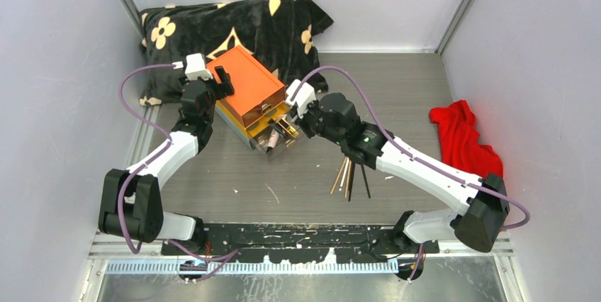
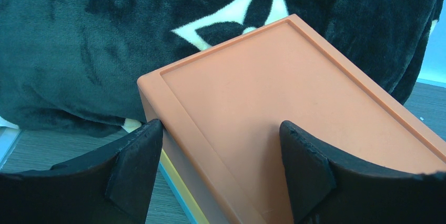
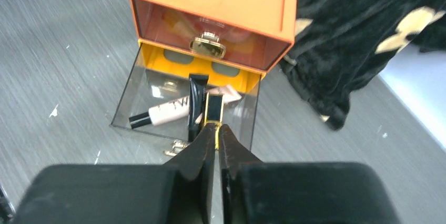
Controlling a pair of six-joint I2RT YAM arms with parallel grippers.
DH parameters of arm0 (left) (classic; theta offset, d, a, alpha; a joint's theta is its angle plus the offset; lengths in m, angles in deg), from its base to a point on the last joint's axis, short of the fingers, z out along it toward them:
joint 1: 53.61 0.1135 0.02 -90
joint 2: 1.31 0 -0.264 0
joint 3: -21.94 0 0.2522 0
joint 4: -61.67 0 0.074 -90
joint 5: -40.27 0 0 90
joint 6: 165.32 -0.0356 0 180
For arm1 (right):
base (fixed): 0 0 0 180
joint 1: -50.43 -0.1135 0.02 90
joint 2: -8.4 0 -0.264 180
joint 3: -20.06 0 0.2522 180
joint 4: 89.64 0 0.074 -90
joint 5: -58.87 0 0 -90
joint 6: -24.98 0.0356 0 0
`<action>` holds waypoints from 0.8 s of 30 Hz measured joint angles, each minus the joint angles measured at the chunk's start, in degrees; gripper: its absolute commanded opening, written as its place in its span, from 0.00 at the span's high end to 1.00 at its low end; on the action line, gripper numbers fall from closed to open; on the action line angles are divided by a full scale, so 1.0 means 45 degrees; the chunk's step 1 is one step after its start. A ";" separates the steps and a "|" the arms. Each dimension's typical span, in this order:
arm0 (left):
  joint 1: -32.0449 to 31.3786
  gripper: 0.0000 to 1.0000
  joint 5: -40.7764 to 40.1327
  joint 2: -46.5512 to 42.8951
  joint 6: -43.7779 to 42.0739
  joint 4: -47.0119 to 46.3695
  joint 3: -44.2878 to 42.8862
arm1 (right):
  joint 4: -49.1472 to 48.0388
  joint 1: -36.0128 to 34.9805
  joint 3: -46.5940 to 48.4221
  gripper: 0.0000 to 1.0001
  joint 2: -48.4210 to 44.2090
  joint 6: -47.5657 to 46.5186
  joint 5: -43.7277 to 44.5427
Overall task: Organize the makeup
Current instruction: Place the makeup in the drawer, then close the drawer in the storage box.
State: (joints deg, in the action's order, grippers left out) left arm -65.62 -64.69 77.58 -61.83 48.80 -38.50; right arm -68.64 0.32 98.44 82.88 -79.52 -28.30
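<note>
L gripper straddles the back-left corner of the drawer box, one pad on its side, the other over the orange top. We judge it clamped, bracing the box. Risk: if that hold slips, the box skids & the open clear drawer shifts. R gripper is shut on nothing, above the gold-black lipstick. The lipstick lies past the fingertips, in the open drawer. Brushes lie on the table by the R arm.
</note>
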 measured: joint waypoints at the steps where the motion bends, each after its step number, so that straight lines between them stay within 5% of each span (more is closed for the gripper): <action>1: 0.0000 0.22 0.0000 0.0000 0.0000 0.0000 0.0000 | -0.0073 0.0000 -0.0189 0.96 -0.0097 0.0010 0.0058; 13: 0.0000 0.22 0.0000 0.0000 0.0000 0.0000 0.0000 | -0.1234 0.0000 -0.4163 0.99 -0.0243 0.1705 0.0092; 24: 0.0000 0.22 0.0000 0.0000 0.0000 0.0000 0.0000 | -0.3444 0.0000 -0.4464 0.99 0.1205 0.2351 -0.0437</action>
State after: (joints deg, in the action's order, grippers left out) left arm -65.62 -64.69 77.58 -61.83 48.80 -38.50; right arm -84.13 0.32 78.35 88.30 -68.94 -30.27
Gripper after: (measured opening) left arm 0.787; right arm 0.034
